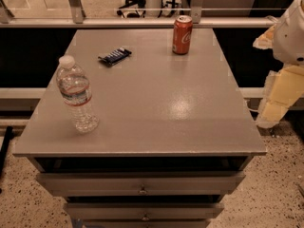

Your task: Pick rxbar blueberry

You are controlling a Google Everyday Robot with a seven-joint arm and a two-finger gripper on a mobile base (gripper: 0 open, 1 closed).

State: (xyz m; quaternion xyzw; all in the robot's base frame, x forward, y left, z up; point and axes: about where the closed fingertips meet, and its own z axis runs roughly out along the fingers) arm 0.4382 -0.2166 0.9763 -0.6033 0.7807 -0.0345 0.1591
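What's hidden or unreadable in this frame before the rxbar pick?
- gripper, right of the table, off its top: arm above is cut off by the right edge, camera view.
- rxbar blueberry: wrapper text too small to read.
- drawers: insides hidden behind their fronts; the lowest is cut off by the bottom edge.

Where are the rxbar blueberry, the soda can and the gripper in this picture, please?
rxbar blueberry (115,56), camera view: middle of its dark wrapper.
soda can (182,35), camera view: middle of its orange-red side.
gripper (278,101), camera view: its pale yellowish body, at the far right of the scene.
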